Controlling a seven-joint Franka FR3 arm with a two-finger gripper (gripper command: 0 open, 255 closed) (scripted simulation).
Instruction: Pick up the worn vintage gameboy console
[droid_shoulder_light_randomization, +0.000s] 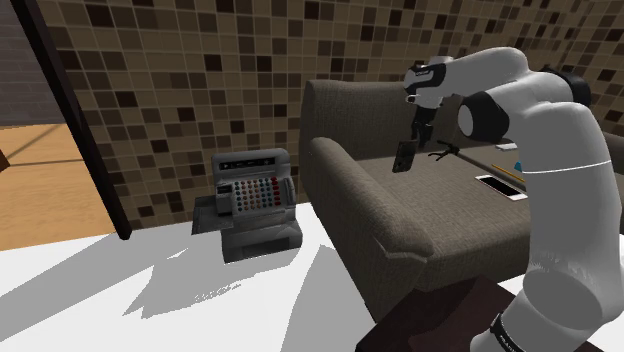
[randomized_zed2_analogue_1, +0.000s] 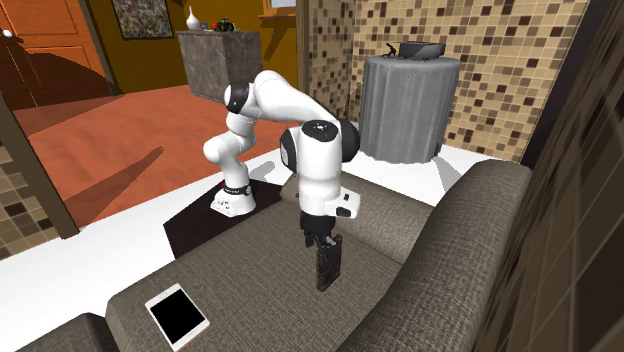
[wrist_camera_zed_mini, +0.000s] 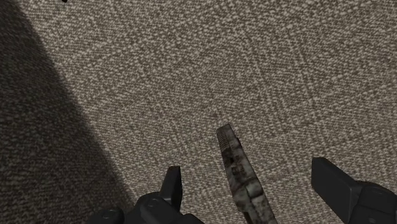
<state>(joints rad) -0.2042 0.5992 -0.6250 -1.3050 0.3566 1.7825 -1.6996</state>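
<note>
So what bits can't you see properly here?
- Gameboy screen and buttons: the wrist view shows it edge-on between the fingers of the claw; in the other views it is too dark.
- Whether it touches the sofa: unclear in the second exterior view.
- Tablet: in the shoulder view, partly behind the arm.

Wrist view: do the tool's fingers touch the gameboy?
No, the fingers stand apart, and sofa fabric shows between each and the gameboy.

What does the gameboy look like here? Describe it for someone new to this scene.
Find the grey-brown sofa. Over its seat the black gripper points down, fingers apart; the gameboy is the dark, mottled slab on edge between them. The tablet nearby lies flat, white-framed.
</note>
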